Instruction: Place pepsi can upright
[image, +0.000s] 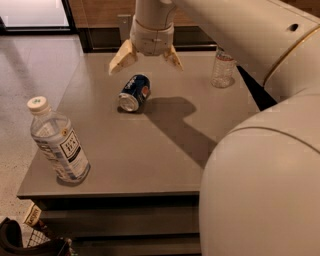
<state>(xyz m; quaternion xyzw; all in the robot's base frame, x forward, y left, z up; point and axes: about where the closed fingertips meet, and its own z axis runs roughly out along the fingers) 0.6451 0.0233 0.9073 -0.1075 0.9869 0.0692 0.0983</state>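
Note:
The pepsi can (135, 92) lies on its side on the grey table (150, 150), blue with a red-white logo, its silver end facing the near left. My gripper (145, 61) hangs just above and behind the can, with its two cream fingers (122, 57) spread wide apart. It is open and holds nothing, and it is not touching the can.
A clear water bottle with a white cap (56, 141) stands at the table's near left corner. A second clear bottle (223, 67) stands at the far right, partly behind my arm (260, 125), which fills the right side of the view. A basket (30, 240) sits on the floor at the lower left.

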